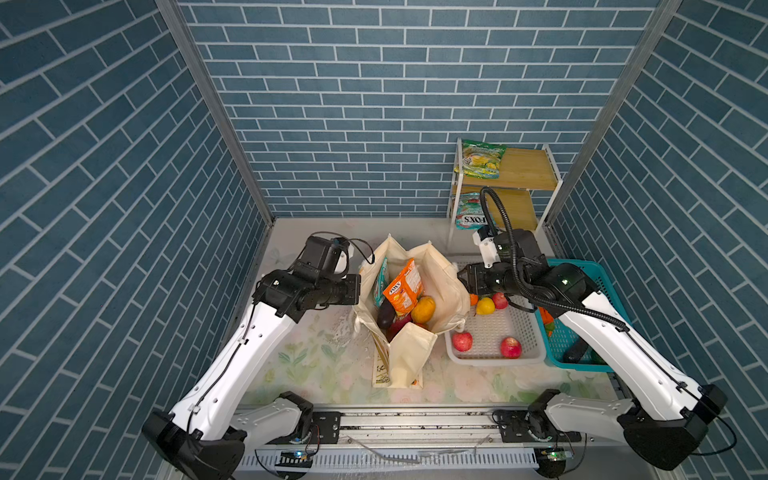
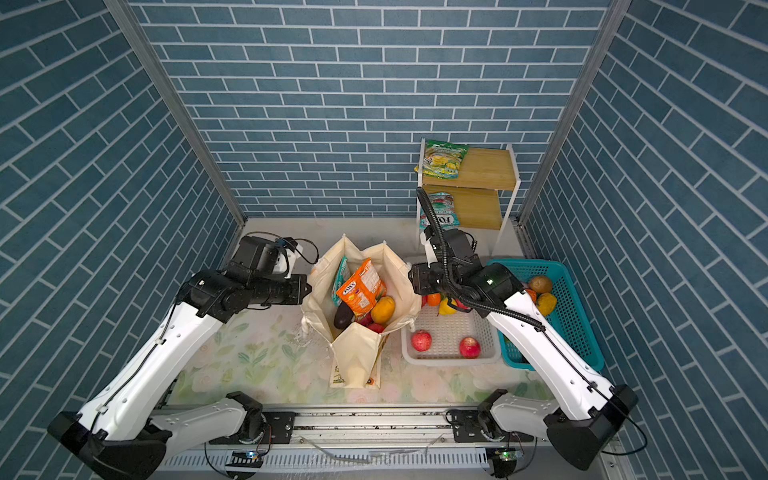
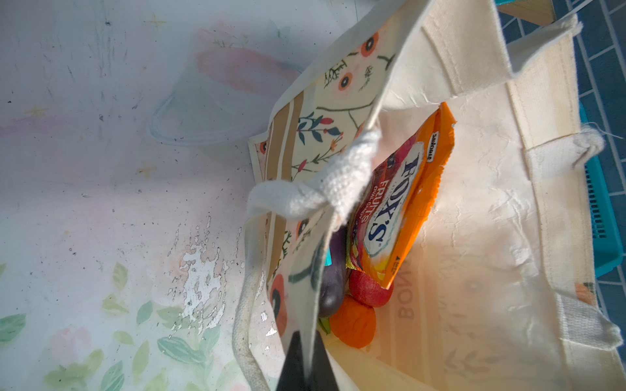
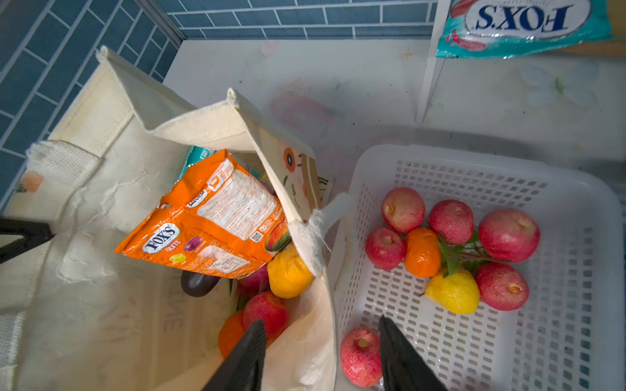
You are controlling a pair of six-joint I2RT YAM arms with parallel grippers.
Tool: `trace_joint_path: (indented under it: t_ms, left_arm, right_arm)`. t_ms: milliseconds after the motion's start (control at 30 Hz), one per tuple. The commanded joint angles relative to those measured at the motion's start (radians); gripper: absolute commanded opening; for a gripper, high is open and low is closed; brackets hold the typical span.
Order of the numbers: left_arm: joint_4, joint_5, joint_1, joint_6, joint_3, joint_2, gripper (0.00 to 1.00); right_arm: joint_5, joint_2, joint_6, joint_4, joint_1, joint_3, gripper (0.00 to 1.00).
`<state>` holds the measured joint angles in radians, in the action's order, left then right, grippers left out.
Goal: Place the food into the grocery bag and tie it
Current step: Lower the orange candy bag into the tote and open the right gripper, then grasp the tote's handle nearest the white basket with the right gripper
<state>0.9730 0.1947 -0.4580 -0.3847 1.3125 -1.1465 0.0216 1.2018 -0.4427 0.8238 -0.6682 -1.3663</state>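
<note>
The cream floral grocery bag (image 1: 411, 349) stands open mid-table. Inside lie an orange FOX'S packet (image 4: 210, 220), a yellow fruit (image 4: 288, 274), a red apple (image 4: 267, 313), an orange and a dark purple vegetable (image 3: 332, 284). My left gripper (image 3: 306, 352) is shut on the cloth of the bag's left rim, beside a strap handle (image 3: 325, 189). My right gripper (image 4: 321, 321) is open astride the bag's right wall, with one finger inside the bag and the other over the white basket (image 4: 440, 152). That finger is well clear of the red apples below.
The white basket also holds several apples, an orange (image 4: 421, 252) and a yellow fruit (image 4: 454, 291). A teal basket (image 2: 573, 316) with more fruit stands right of it. A wooden shelf (image 1: 528, 166) at the back right carries a green packet (image 1: 482, 160) and a teal FOX'S packet (image 4: 521, 23).
</note>
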Motion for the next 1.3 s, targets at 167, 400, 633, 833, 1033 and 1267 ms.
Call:
trace_joint_path:
  t_ms: [167,400,633,833,1033,1267]
  left_arm:
    - [0.015,-0.002,0.002,0.014,0.033,0.002,0.00]
    - [0.021,0.006,0.001,0.015,0.051,-0.011,0.00]
    - [0.027,0.010,0.002,0.017,0.065,-0.018,0.00]
    - [0.038,0.013,0.001,0.023,0.076,-0.021,0.00]
    - [0.036,0.035,0.000,0.021,0.111,-0.020,0.00]
    - [0.059,0.050,0.000,0.031,0.247,-0.046,0.00]
  right_arm:
    - [0.058,-0.037,-0.070,-0.053,0.012,0.071,0.56]
    - [0.061,-0.044,-0.079,-0.071,0.031,0.126,0.53]
    - [0.121,-0.022,-0.079,-0.091,0.044,0.161,0.42]
    - [0.225,0.018,-0.098,-0.128,0.042,0.156,0.09]
    - [0.241,0.046,-0.117,-0.124,0.017,0.053,0.00]
    - [0.214,0.105,-0.131,-0.103,-0.030,-0.150,0.00]
